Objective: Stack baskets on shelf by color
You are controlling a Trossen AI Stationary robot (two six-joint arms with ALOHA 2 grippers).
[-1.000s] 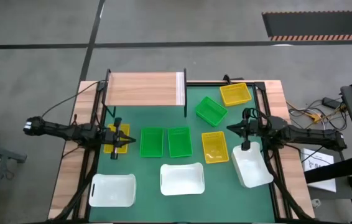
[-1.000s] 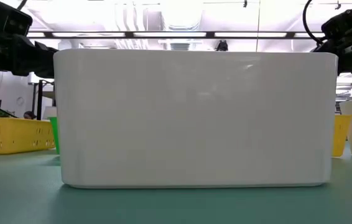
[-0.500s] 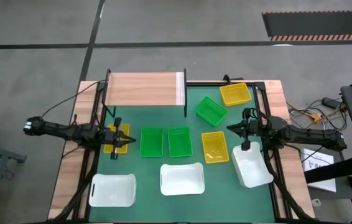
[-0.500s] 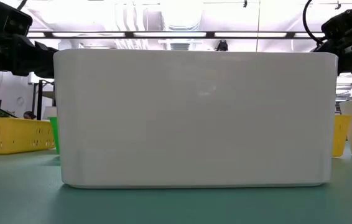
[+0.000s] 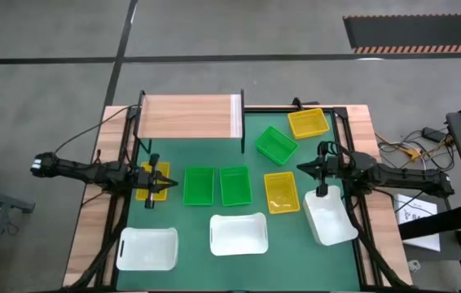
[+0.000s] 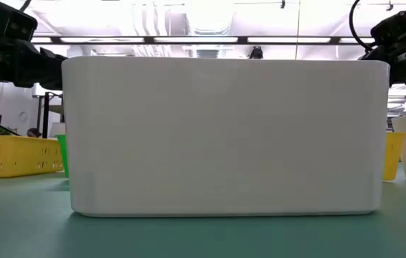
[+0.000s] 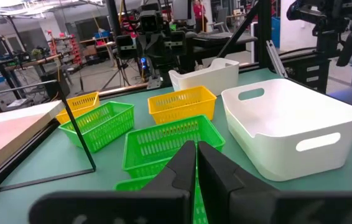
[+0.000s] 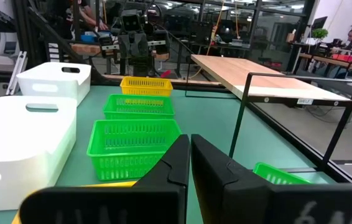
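The left pincer point(image 5: 159, 181) is hovering pressed together over a yellow basket point(image 5: 144, 185) at the bench's point(image 5: 89, 224) left side. The right pincer point(image 5: 310, 169), also pressed together, is hanging just past a white basket point(image 5: 331, 220). Between them two green baskets point(image 5: 199, 185) are lying side by side. The shelf point(image 5: 188, 117) is standing bare at the far left.

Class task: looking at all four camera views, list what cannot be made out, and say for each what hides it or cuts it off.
- Low view: the middle white basket fills the frame, hiding the shelf and most baskets behind it.
- High view: the yellow basket under the left hand is mostly covered by that arm.
- High view: the right white basket is partly covered by the right hand and its arm.
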